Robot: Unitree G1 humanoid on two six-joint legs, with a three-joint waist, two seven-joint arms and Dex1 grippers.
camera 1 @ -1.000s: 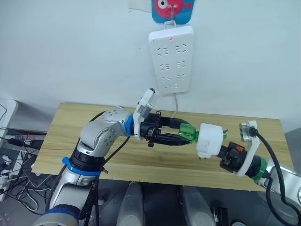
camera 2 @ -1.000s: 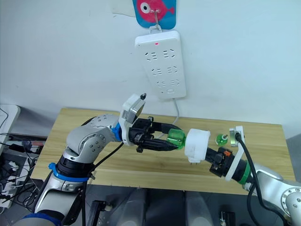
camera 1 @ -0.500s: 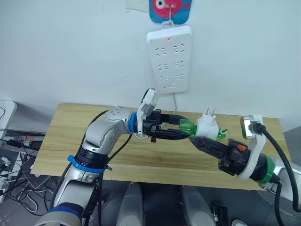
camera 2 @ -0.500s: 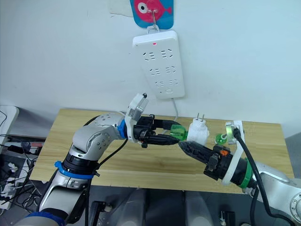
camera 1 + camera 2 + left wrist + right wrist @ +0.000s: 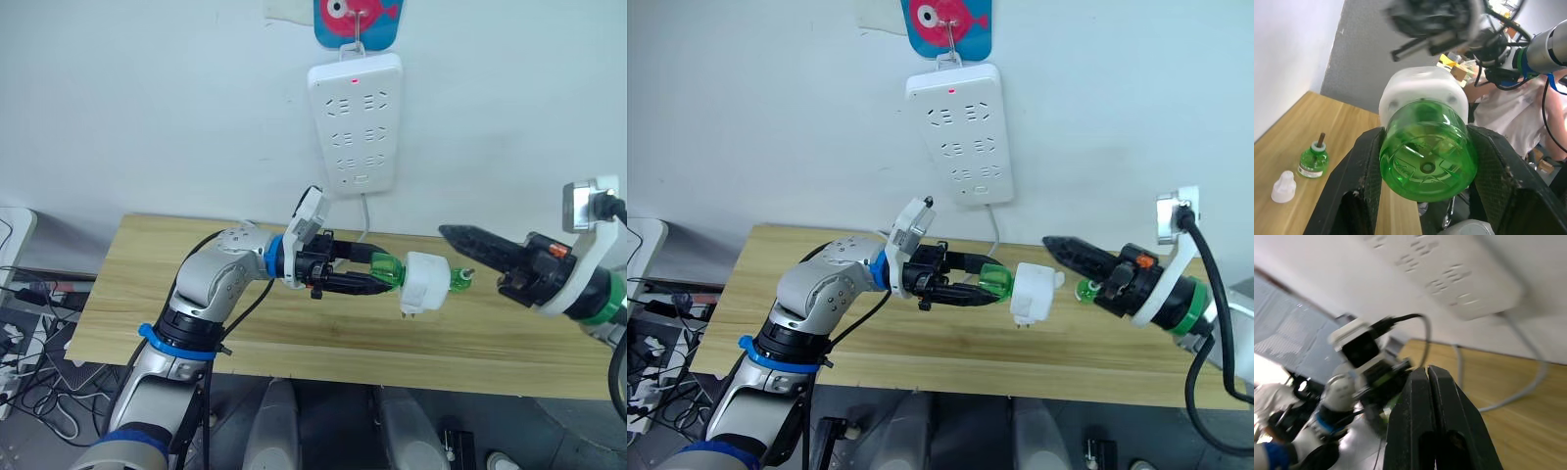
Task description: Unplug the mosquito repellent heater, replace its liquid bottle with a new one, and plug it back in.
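Right now, left gripper [image 5: 377,273]: clamped on the green liquid bottle [image 5: 389,271], held out sideways above the wooden table [image 5: 127,294].
Heater: mosquito repellent heater [image 5: 424,283], white and rounded, seated on the far end of that bottle, prongs pointing down, hanging in the air between the two arms.
Left wrist view: bottle base [image 5: 1425,152] dead centre, ribbed clear green, squeezed between both black fingers [image 5: 1359,172]; white heater body [image 5: 1422,87] just behind it.
Right gripper [image 5: 453,234]: fingers pressed together, holding nothing, tip aimed past the heater, above it, and well apart from it.
Right wrist view: closed black fingers [image 5: 1426,401] together up the middle, left arm blurred beyond them.
Table, farther back: second green bottle [image 5: 1313,160] with a brown wick standing upright, small white cap [image 5: 1283,186] just beside it; in the left head view that bottle [image 5: 460,281] half hidden behind the heater.
Wall: white power strip [image 5: 356,122] hanging upright, red light on, cord dropping onto the table.
Hard to make out: a person in a white shirt [image 5: 1511,112], cut off at the edge.
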